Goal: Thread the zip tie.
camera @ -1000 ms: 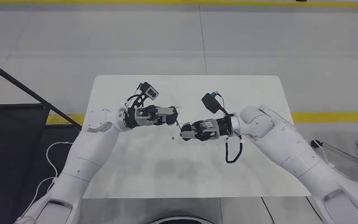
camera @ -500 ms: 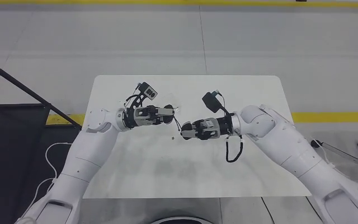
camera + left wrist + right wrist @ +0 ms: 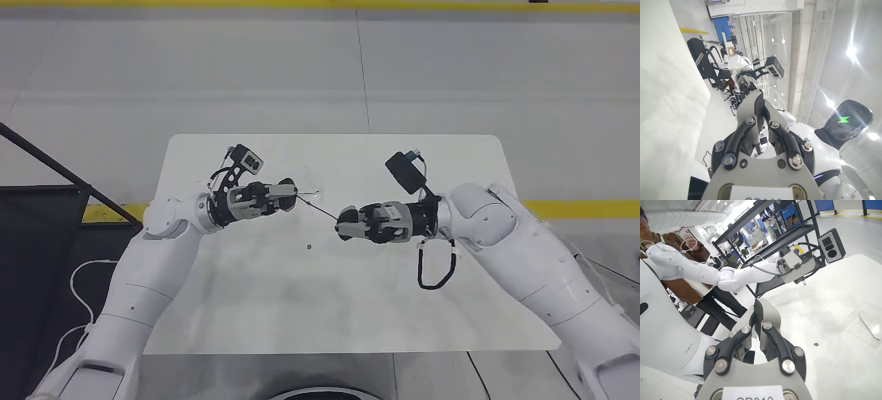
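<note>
Both my hands are over the middle of the worktop [image 3: 450,165]. My left hand [image 3: 290,193] is at left-centre, its fingers [image 3: 749,106] pressed together and pinching one end of the zip tie [image 3: 318,207]. My right hand [image 3: 343,219] is near it, to the right and slightly nearer, its fingers [image 3: 770,313] closed on the other end. The tie runs as a thin dark line between the two hands. A small brown speck [image 3: 308,243] lies on the worktop, on the near side of the tie.
</note>
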Controlling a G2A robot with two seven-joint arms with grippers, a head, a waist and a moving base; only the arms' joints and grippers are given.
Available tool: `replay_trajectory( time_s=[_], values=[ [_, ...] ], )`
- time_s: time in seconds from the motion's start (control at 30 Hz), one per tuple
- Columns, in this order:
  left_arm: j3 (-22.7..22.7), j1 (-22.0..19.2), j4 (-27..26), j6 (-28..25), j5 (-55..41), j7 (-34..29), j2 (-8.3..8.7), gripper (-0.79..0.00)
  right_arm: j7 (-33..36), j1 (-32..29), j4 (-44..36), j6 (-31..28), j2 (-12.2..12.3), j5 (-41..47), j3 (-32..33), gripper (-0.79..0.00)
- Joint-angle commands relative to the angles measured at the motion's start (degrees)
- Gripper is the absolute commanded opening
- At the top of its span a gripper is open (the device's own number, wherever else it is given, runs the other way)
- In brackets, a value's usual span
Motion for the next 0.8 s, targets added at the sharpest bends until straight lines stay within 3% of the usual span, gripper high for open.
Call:
replay_trajectory(
  time_s=[0.0, 0.77],
  values=[
    [-0.4, 0.2, 0.2, -0.1, 0.0, 0.2, 0.06, -0.785, 0.0, -0.6, -1.1, 0.0, 0.5, -0.1, 0.7, -0.785],
    [-2.0, 1.1, 0.5, -0.4, 1.5, 0.7, 0.44, -0.785, 0.0, -2.5, -5.8, 0.0, 3.1, -0.8, 2.5, -0.785]
  ],
)
